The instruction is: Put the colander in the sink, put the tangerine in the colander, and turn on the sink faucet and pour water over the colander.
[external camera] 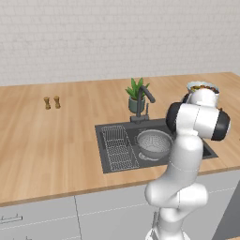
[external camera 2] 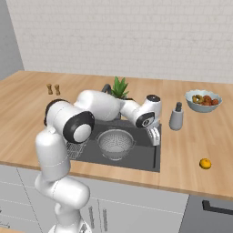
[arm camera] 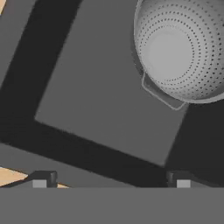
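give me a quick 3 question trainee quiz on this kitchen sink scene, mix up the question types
1. True or false: the perforated silvery metal colander already sits inside the dark grey recessed sink.
2. Multiple choice: where is the small bright orange tangerine? A) in the colander B) on the wooden counter right of the sink C) in the pale fruit bowl
3. Fill in: the robot's two-finger gripper, hanging over the sink, is ____ and holds nothing.

Key: 1 true; 2 B; 3 open
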